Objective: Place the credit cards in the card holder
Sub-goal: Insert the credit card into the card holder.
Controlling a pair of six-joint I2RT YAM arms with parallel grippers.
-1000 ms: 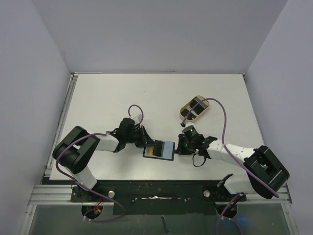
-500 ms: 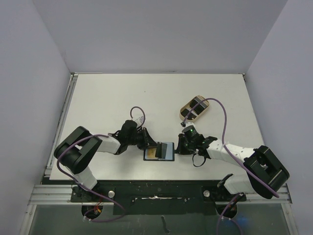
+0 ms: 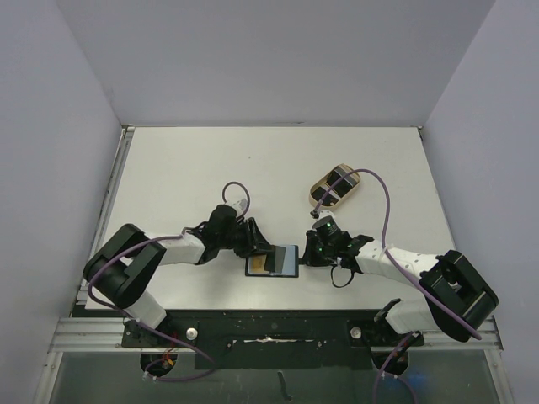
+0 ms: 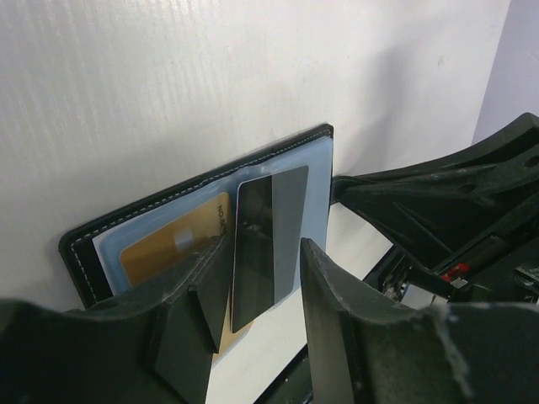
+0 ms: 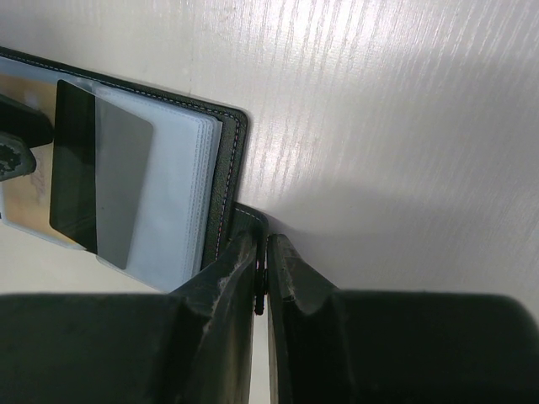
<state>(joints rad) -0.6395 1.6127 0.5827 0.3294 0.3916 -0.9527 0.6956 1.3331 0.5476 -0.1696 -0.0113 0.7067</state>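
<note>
Jaws of the left pincer [image 4: 264, 244] stand apart, with the dark card [image 4: 269, 223] upright between them. One finger sits just beside the card's edge and the other is clear of it, so we judge the card let go rather than gripped. The card is part way into a clear sleeve of the holder [image 4: 77, 268]. From the right wrist we see the sleeved half greyed over and the other half bare. A gold card [image 4: 168, 252] lies flat in the sleeve next to it, already seated.

The right pincer [image 5: 262, 263] is closed tight on the holder's far edge. It appears to pinch the short black tab there, pinning the open holder to the table [image 3: 185, 177].

We take the step in hand to be seating this dark card. The next move calls for a push on its bare end, along the sleeve and towards the right pincer. The push must stay straight, so the card neither tips nor drags the sleeve, and the right pincer has to keep the holder from sliding.

Well off to the right is the tray [image 3: 313, 188], with dark shapes in it. We cannot tell whether they are more cards.

As for writing, a line of small print runs along the gold card's end, too small for us to read. We find no brand or label elsewhere.
</note>
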